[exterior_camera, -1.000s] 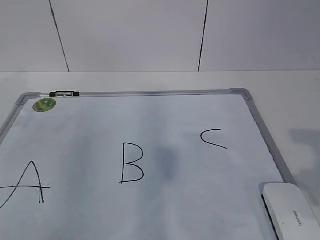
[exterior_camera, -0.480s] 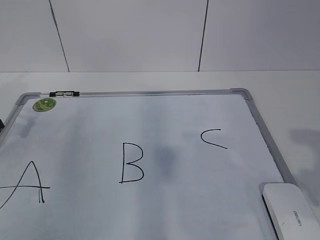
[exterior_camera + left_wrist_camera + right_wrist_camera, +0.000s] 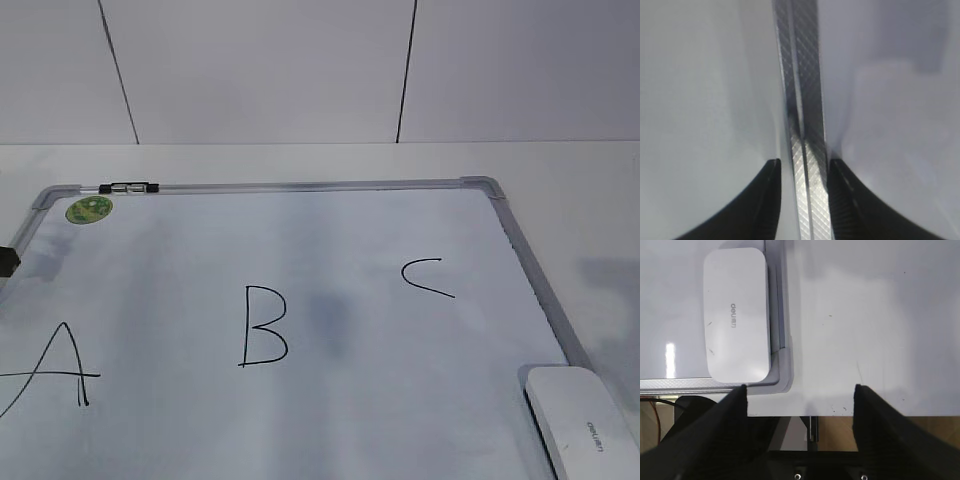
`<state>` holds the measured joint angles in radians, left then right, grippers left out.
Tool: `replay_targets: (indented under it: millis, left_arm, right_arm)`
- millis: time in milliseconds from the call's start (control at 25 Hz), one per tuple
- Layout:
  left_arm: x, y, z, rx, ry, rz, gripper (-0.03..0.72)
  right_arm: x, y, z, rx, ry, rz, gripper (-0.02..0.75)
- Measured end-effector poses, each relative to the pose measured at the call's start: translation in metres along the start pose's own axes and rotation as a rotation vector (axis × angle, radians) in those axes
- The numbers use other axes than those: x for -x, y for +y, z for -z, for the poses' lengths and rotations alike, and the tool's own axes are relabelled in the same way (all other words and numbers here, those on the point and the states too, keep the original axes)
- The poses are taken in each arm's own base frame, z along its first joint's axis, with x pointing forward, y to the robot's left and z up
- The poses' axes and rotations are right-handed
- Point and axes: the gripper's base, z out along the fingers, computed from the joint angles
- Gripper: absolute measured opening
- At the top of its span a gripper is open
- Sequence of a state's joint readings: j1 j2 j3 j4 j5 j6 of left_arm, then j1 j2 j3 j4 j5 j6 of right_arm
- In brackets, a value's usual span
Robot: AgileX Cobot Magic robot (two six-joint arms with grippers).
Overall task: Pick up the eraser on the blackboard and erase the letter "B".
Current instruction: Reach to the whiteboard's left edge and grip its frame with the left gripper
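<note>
The eraser (image 3: 736, 315) looks a light, stiff, smooth block best pinched across its long sides, and the right gripper (image 3: 800, 395) hangs wide open, empty.

The white eraser (image 3: 583, 425) lies flat in the blackboard's (image 3: 300, 250) near right corner, well apart from the intact letter "B" (image 3: 263, 326).

Eraser (image 3: 737, 315) was white, grey lettering; blackboard (image 3: 300, 250) white, grey cross-hatched frame; letter "B" (image 3: 263, 326) black; sticker (image 3: 89, 209) green.
</note>
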<state>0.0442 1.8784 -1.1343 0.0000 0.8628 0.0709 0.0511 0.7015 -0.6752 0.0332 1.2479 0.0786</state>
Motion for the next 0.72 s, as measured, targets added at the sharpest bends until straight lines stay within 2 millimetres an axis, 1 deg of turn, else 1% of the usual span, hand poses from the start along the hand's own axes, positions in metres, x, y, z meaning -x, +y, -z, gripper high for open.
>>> replay_targets:
  millis: [400,720]
  left_arm:
    - [0.0,0.001,-0.001,0.0,0.0,0.004,0.244]
    - [-0.001,0.012,-0.001,-0.033,-0.004,0.077,0.244]
  right_arm:
    - [0.0,0.0,0.0,0.0,0.0,0.0,0.494]
    - [0.0,0.0,0.0,0.0,0.0,0.0,0.495]
